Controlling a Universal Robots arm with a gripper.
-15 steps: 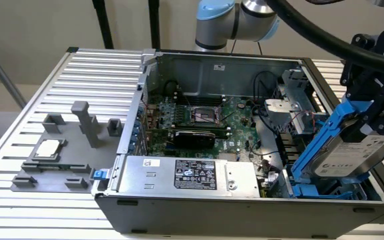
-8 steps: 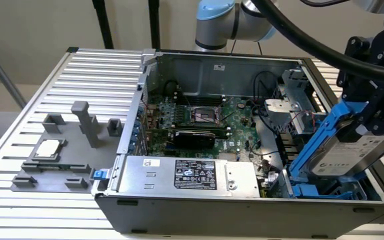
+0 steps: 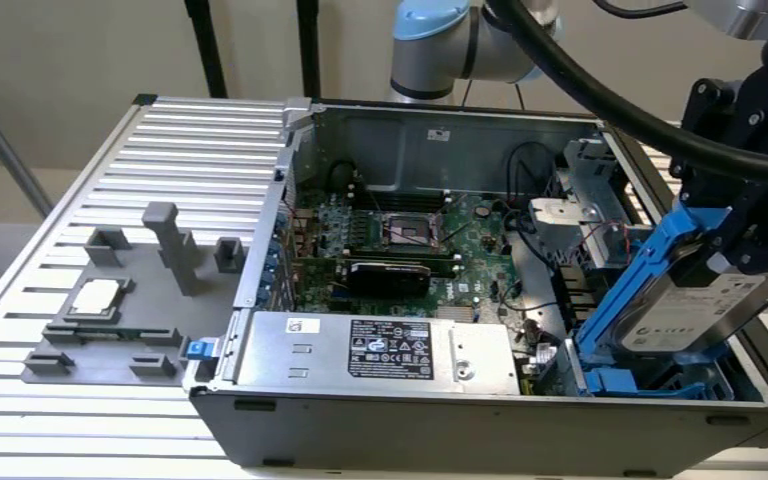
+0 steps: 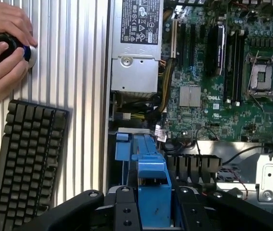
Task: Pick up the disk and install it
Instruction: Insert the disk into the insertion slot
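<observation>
Disk (image 3: 688, 300) in its bright blue carrier, at the exterior view's right, above the near right corner of the open computer case (image 3: 424, 425). Tilted steeply, label face outward, lower end down by the blue drive bay (image 3: 651, 382); touching it or not, hard to tell. Upper end pinched in the gripper (image 3: 738, 245), black fingers closed on the carrier's edges. Further left inside the case, the power supply (image 3: 357, 345) along the near wall and the motherboard (image 3: 398, 225) behind it. Out on the slatted table (image 3: 157, 130), well apart, a square CPU chip (image 3: 97, 297) among grey holders (image 3: 171, 245). From the wrist view, the carrier's blue end (image 4: 150, 178) clamped between the gripper's (image 4: 153, 211) two finger bases, with the motherboard (image 4: 223, 72), its empty CPU socket (image 4: 264, 72) and the power supply (image 4: 138, 43) beyond. Beside the case, a black keyboard (image 4: 25, 163) and a person's hand (image 4: 1, 53) curled on a black knob (image 4: 11, 45). Judged by looks: rigid, dense for its size, smooth metal faces likely slippery, unforgiving of knocks. Best held by the plastic side rails, as now, not by the label face.
</observation>
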